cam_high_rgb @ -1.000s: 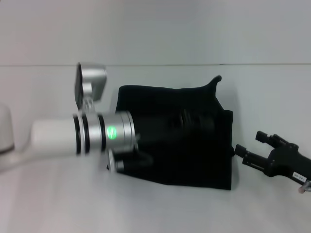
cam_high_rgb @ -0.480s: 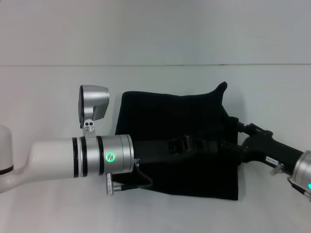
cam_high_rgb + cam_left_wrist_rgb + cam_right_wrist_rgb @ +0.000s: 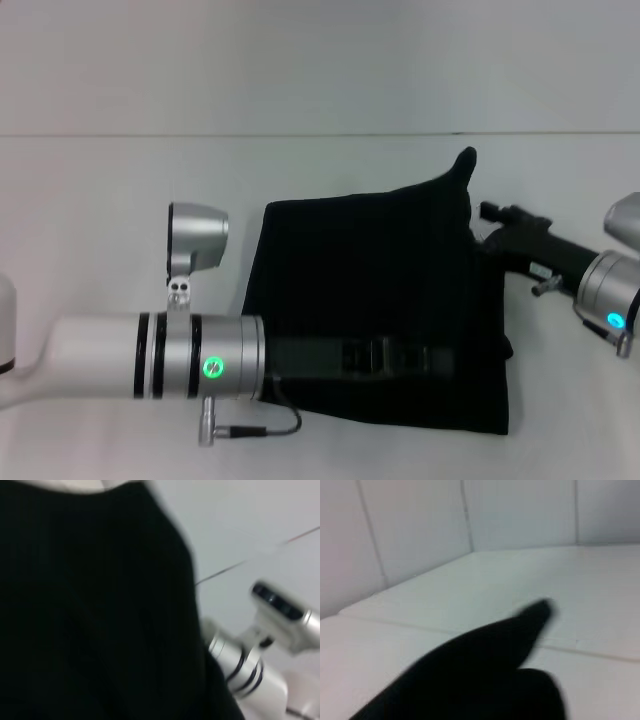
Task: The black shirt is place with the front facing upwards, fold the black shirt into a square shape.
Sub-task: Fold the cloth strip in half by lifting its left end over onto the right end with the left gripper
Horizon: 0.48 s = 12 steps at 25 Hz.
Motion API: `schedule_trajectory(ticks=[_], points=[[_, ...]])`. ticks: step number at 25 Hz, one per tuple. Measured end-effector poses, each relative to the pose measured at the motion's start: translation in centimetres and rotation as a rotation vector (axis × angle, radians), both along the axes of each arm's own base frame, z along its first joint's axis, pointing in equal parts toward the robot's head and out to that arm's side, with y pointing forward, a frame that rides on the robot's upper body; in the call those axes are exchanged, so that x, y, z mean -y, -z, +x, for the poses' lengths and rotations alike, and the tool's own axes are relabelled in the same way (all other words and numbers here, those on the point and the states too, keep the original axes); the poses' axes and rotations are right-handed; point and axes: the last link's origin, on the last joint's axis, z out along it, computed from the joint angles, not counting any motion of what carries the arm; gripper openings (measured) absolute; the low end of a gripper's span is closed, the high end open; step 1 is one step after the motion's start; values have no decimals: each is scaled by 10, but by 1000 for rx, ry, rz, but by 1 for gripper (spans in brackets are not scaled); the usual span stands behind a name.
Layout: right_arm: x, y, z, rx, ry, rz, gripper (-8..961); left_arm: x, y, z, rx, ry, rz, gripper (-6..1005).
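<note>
The black shirt (image 3: 380, 270) lies folded into a rough rectangle in the middle of the white table, with one corner (image 3: 464, 162) standing up in a point at its far right. My left gripper (image 3: 450, 360) reaches in from the left and lies low over the shirt's near part, black against black. My right gripper (image 3: 487, 216) is at the shirt's far right edge, just below the raised corner. Black shirt fabric (image 3: 90, 610) fills most of the left wrist view. The pointed corner (image 3: 532, 617) shows in the right wrist view.
The white table (image 3: 120, 180) runs all round the shirt and meets a pale wall (image 3: 320, 60) at the back. The left arm's silver wrist (image 3: 200, 360) and a thin cable (image 3: 265, 430) lie along the near left. The right arm's silver wrist (image 3: 245, 667) shows beyond the fabric.
The left arm slid toward the near edge of the shirt. The right arm swung from the near right to the shirt's far right corner. The pointed corner stands higher and the shirt has shifted slightly right.
</note>
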Motion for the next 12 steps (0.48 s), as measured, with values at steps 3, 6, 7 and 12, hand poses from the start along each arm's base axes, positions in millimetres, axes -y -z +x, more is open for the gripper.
schedule_trajectory(ticks=[3, 6, 7, 12], points=[[-4, -8, 2, -8, 9, 34, 927, 5, 4, -6, -31, 7, -15, 26], [-6, -14, 5, -7, 22, 61, 927, 7, 8, -8, -56, 18, -10, 26], [-7, -16, 6, -10, 31, 73, 927, 7, 9, -9, -63, 18, -9, 26], [-11, -34, 22, -39, 116, 176, 927, 7, 19, -16, -112, -20, 9, 26]])
